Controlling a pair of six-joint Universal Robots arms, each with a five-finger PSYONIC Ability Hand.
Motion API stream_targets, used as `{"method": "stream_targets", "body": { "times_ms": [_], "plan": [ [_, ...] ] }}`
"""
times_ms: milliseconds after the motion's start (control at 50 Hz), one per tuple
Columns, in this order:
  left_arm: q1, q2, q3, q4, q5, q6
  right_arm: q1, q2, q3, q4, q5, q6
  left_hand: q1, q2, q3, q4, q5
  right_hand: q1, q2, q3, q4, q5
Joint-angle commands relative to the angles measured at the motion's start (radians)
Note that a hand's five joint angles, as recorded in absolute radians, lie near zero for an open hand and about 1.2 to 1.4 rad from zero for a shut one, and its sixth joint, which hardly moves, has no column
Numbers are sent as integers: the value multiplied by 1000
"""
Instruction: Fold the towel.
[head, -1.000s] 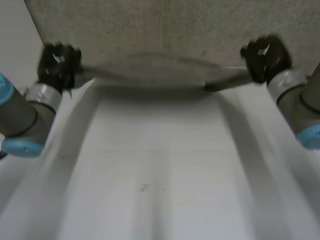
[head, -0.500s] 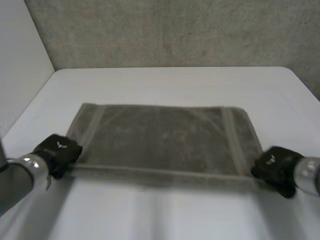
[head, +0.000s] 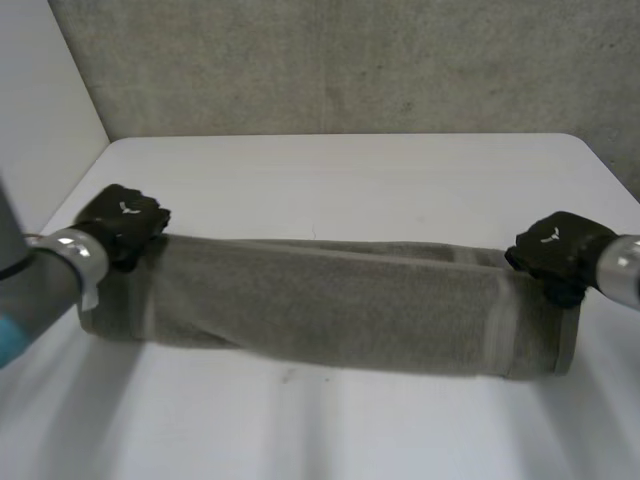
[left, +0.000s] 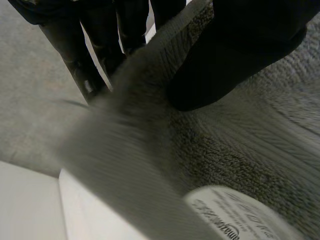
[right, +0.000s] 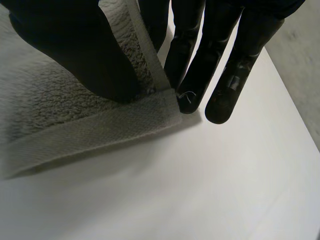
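Towel doubled into a long band, pinched at both ends

The left hand (head: 125, 222) held the left far corner of the towel (head: 330, 305) between thumb and straight fingers. The towel lay across the middle of the table (head: 350, 170), a lower layer peeking out along its far edge. The right hand (head: 560, 250) pinched the right corner likewise. If one hand let go first or tugged sideways, the layers could slide and skew the fold
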Motion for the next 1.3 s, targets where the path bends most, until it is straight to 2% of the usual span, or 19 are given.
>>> {"method": "stream_targets", "body": {
  "times_ms": [20,80,240,360,380,400,420,440,460,480,500,520,680,840,940,1060,1140,1200,1300],
  "plan": [
    [-39,-240,201,33,-64,-38,55,265,-209,-163,148,35,194,178,180,178,181,424,224,207,202,229],
    [-53,-292,245,93,-69,-58,61,293,-226,-214,154,37,194,178,180,178,181,424,224,207,202,229],
    [-59,-366,261,286,-72,-78,97,386,-254,-550,200,44,194,178,180,178,181,424,224,207,202,229],
    [-64,-390,261,330,-75,-75,111,416,-257,-616,197,41,194,178,180,178,181,424,224,207,202,229],
    [-64,-390,261,330,-75,-75,117,429,-260,-621,194,38,194,178,180,178,181,254,54,37,32,59],
    [-65,-393,259,330,-75,-74,124,443,-261,-624,197,35,194,178,180,178,181,-326,-526,-543,-548,-521],
    [-67,-395,256,330,-78,-72,124,443,-261,-624,197,35,194,178,180,178,181,-332,-532,-549,-554,-527],
    [-67,-395,256,330,-78,-72,130,452,-263,-624,200,32,194,178,180,178,181,-745,-945,-962,-967,-940],
    [-71,-395,252,331,-78,-72,130,452,-263,-624,200,32,-85,-101,-99,-100,-98,-749,-949,-966,-971,-944],
    [-71,-395,252,331,-78,-72,132,460,-265,-624,202,32,-88,-103,-102,-103,-101,-797,-997,-1015,-1020,-993],
    [-73,-395,249,333,-80,-71,134,460,-266,-624,203,32,-666,-682,-680,-682,-679,-797,-997,-1015,-1020,-993],
    [-74,-393,249,334,-84,-68,134,460,-266,-624,203,32,-1028,-1044,-1042,-1043,-1041,-797,-997,-1015,-1020,-993],
    [-88,-366,242,383,-118,-61,134,385,-245,-615,225,56,-1024,-1040,-1038,-1040,-1037,-797,-997,-1015,-1020,-993],
    [-96,-268,187,388,-142,-72,121,181,-114,-598,222,257,-1024,-1040,-1038,-1040,-1037,-797,-997,-1015,-1020,-993],
    [-97,-214,132,382,-144,-77,105,54,7,-500,167,354,-1024,-1040,-1038,-1040,-1037,-797,-997,-1015,-1020,-993],
    [-100,-113,28,380,-142,-83,29,-28,154,-398,52,357,-1024,-1040,-1038,-1040,-1037,-797,-997,-1015,-1020,-993],
    [-102,-68,-18,380,-141,-95,-1,-51,226,-397,21,359,-1027,-1043,-1041,-1043,-1040,-797,-997,-1015,-1020,-993],
    [-110,-33,-54,380,-141,-141,-32,-51,289,-409,1,363,-1027,-1043,-1041,-1043,-1040,-723,-923,-940,-945,-918],
    [-114,7,-101,380,-139,-316,-66,-40,357,-455,-28,371,-1024,-1040,-1038,-1040,-1037,-602,-802,-819,-824,-797]
  ]
}}
